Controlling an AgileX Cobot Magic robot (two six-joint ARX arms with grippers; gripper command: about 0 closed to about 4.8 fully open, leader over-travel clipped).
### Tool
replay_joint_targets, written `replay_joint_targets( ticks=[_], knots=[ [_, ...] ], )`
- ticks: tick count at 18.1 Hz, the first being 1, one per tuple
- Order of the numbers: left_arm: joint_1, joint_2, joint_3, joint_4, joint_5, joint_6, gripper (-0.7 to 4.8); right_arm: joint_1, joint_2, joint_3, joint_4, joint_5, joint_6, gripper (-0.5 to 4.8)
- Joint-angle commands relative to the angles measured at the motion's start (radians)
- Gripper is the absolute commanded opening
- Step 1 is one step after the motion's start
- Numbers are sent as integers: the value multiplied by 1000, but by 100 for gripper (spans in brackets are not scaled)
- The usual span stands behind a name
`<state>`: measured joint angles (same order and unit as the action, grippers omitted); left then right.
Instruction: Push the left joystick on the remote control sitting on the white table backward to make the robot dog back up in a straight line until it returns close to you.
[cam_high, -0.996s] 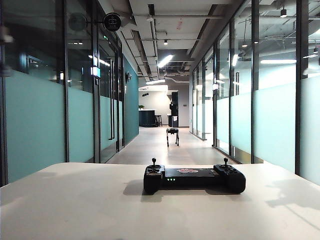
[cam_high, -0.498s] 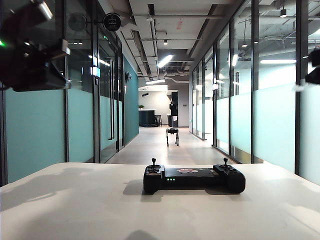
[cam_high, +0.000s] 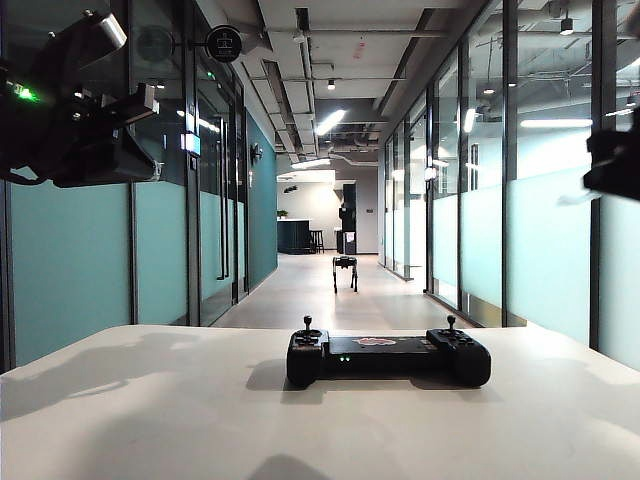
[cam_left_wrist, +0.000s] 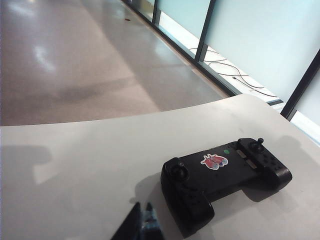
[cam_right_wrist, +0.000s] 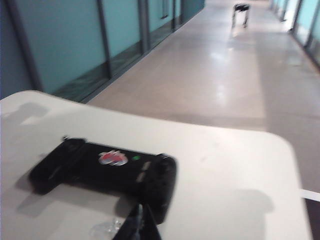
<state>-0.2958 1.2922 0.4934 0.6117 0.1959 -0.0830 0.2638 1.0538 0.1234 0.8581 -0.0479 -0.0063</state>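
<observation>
Now my left gripper (cam_left_wrist: 141, 223) and right gripper (cam_right_wrist: 141, 223), both pinched closed, hover above the white table on either side of the remote control (cam_high: 388, 357); both arms have swung further in. Far down the corridor stands the robot dog (cam_high: 345, 270).

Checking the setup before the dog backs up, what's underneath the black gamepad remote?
The black gamepad remote control rests directly on the plain white table, casting a dark shadow. Its underside is hidden.

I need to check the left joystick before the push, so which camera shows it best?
The exterior view: the left joystick stands in profile. The left wrist view shows it from above; the right wrist view blurs it.
</observation>
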Motion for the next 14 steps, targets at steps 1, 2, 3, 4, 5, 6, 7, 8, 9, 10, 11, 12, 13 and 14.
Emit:
replay_joint_targets(
  ticks=[1,2,3,4,5,6,7,8,9,10,11,12,13,14],
  knots=[
    [-2,-1,4,18,9,0,-6,6,66,4,101,6,6,-5],
    [-2,-1,4,18,10,0,-5,7,101,4,135,8,6,-6],
    [-2,-1,4,18,11,1,-5,9,130,4,159,8,6,-6],
    [-2,-1,4,16,11,0,-5,14,160,4,180,8,6,-6],
    [-2,0,4,10,11,2,-5,22,198,4,208,9,6,-6],
    [-2,6,4,10,13,3,-6,24,232,11,225,8,6,-6],
    [-2,13,4,12,16,3,-6,24,251,18,227,7,6,-6],
    [-2,23,4,12,24,4,-5,24,285,37,228,4,6,-5],
    [-2,32,4,12,30,3,-6,24,302,49,229,4,6,-6],
    [-2,43,4,12,34,3,-6,24,330,71,230,4,6,-5],
    [-2,57,4,13,38,3,-6,24,351,87,232,3,6,-6],
    [-2,70,5,16,47,4,-5,24,372,101,232,3,6,-6],
    [-2,85,6,19,63,4,-6,24,396,116,234,3,6,-6],
    [-2,99,10,18,84,4,-5,24,422,127,249,3,6,-6]
  ],
)
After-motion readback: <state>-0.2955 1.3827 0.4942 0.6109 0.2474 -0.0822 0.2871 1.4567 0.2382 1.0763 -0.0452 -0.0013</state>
